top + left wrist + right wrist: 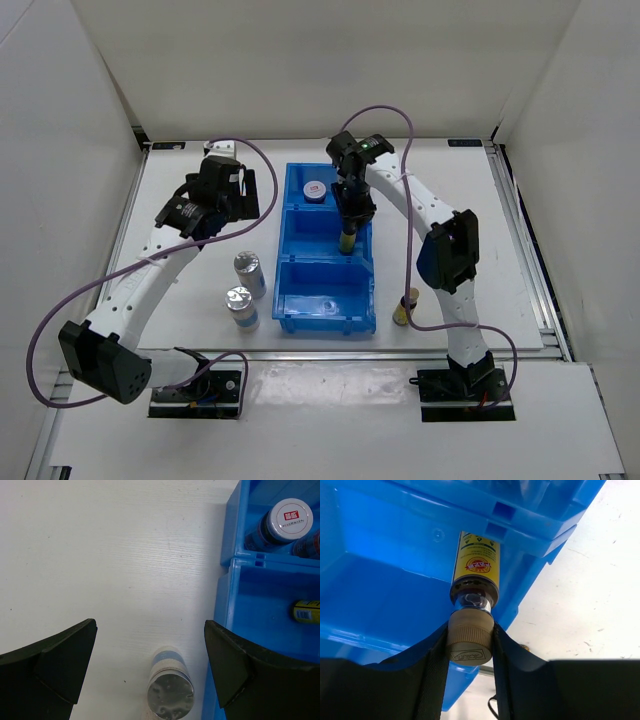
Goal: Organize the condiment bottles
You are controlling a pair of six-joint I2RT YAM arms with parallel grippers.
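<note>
My right gripper (469,647) is opening around the tan cap of a slim amber yellow-labelled bottle (475,567) that stands upright in the middle compartment of the blue bin (300,300); the top view shows it too (347,240). A white-lidded jar (316,190) stands in the far compartment. Another jar beside it is only partly seen in the left wrist view (311,542). Two silver-topped cylinders (249,270) (241,305) stand on the table left of the bin. A second amber bottle (405,307) stands right of the bin. My left gripper (235,212) is open and empty above the table, beyond the nearer cylinder (170,692).
The bin's near compartment (325,290) holds no bottle. White walls close in the table on the left, back and right. Purple cables loop off both arms. The right arm's elbow (450,250) stands close to the bin's right side.
</note>
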